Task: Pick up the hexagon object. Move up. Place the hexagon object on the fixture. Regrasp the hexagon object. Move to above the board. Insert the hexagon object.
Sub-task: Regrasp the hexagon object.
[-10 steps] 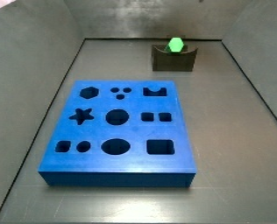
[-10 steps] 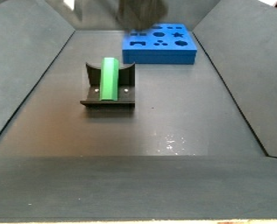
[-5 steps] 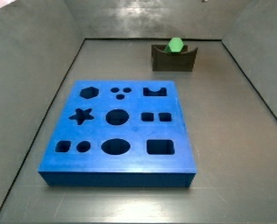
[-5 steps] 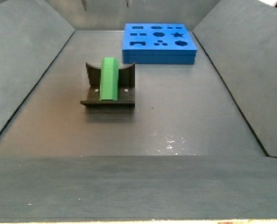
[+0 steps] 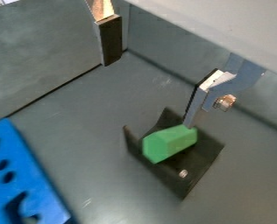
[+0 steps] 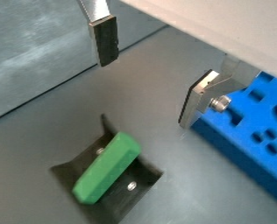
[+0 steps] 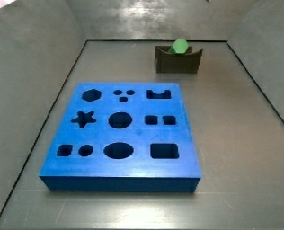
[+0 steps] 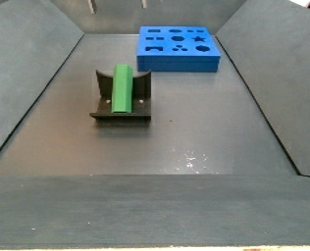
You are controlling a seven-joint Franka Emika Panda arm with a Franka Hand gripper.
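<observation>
In both wrist views the hand hangs above the fixture, its fingers spread wide and empty; the hexagon object lies in the notch, so regrasping looks next, calling for a straight descent. In both side views the fixture sits near one tabletop edge, well apart from the board, with open floor between; the hand is out of sight but for its fingertips at the top edge of one view.

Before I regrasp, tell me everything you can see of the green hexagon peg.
The hexagon object is a short bright green bar with flat facets, plastic-looking and matte. It lies lengthwise in the notch of the fixture, resting on it, one end tilted up in a side view. The gripper is open above it, and neither finger touches it. The board lies apart.
</observation>
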